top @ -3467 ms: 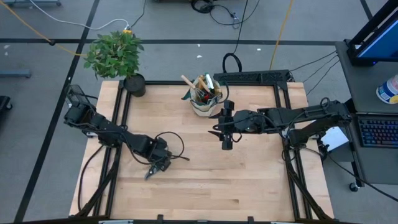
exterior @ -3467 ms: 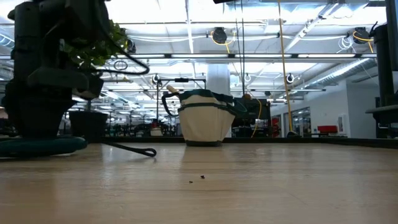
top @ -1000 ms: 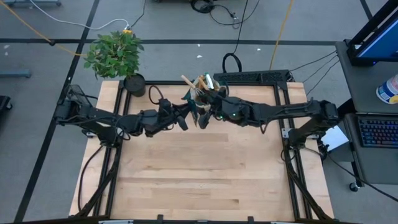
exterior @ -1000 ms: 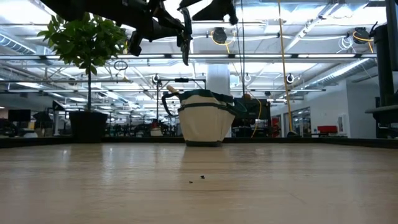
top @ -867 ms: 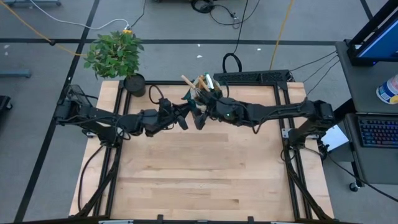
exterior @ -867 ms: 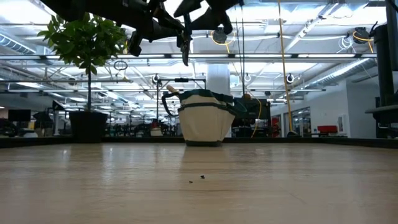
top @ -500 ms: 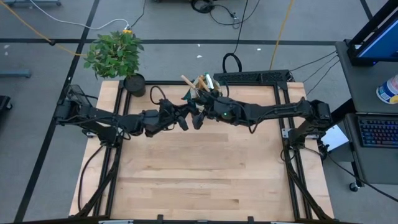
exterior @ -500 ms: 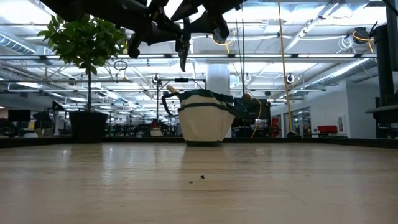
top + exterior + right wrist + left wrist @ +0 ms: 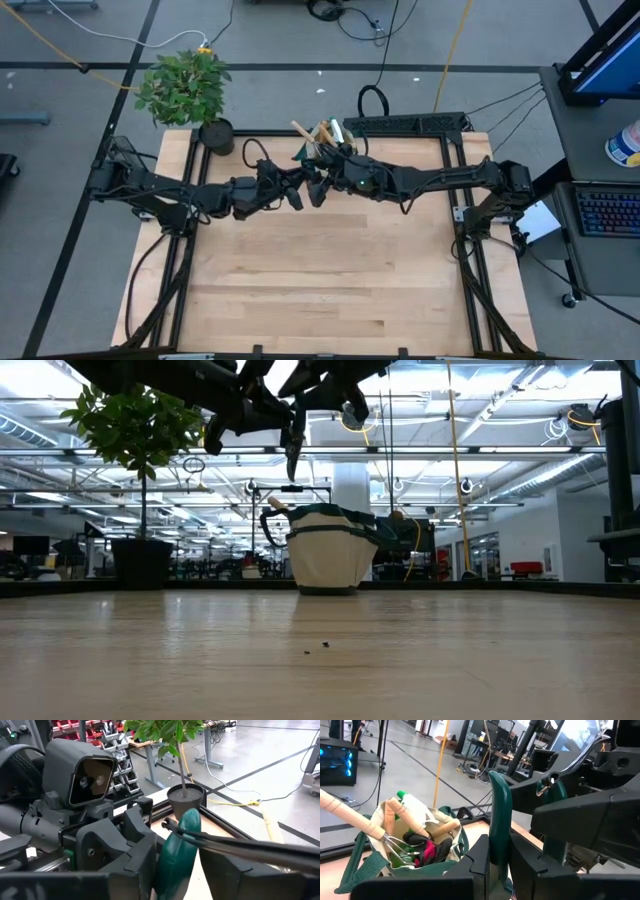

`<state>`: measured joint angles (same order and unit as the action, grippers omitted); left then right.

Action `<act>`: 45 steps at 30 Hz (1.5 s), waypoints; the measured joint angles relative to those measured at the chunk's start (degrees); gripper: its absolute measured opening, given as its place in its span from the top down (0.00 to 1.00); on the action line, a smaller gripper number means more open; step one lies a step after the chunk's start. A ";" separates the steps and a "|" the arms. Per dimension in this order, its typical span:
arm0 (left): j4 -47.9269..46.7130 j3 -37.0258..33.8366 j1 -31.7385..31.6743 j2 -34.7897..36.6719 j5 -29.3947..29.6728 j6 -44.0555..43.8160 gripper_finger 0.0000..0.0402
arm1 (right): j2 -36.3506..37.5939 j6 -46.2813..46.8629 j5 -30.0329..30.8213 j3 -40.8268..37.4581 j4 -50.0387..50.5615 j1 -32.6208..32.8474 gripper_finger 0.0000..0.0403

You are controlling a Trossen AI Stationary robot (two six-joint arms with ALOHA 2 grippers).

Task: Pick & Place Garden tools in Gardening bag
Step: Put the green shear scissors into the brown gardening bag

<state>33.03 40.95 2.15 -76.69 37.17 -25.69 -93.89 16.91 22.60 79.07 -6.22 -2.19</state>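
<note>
We count one gardening bag (image 9: pixel 325 152), several tools inside it, and one green-handled tool (image 9: pixel 499 815) aloft just beside it. Our left gripper (image 9: pixel 297 191) clamps that tool; our right gripper (image 9: pixel 318 190) meets it there, fingers narrowing around the handle. Both arms stretch level above the wooden table (image 9: pixel 320 290), near the bag.

Two matte black jointed arms; looped black cables; blocky dark fingers (image 9: pixel 481 862)

Left hand (image 9: pixel 300 190) clamped shut, right hand (image 9: pixel 318 190) meeting it mid-air.
</note>
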 joint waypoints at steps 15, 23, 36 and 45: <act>-0.25 0.00 -0.95 0.00 -2.05 0.13 0.88 | 0.00 -1.29 -0.32 0.00 -0.07 -0.09 0.85; -0.10 0.00 -1.82 0.00 -5.41 -0.74 0.60 | 0.00 -3.34 1.41 -0.02 0.37 -0.35 0.85; -0.39 0.00 -1.77 0.00 -14.60 -2.92 0.34 | 4.12 -11.90 8.12 -0.02 0.49 -4.27 0.85; -11.45 0.00 -1.70 0.00 -21.30 -2.27 0.33 | 3.67 -13.74 3.02 -0.75 -4.89 -11.75 0.85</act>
<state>21.58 40.95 0.45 -76.69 15.87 -27.96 -90.22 3.17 25.63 78.32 -11.11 -13.94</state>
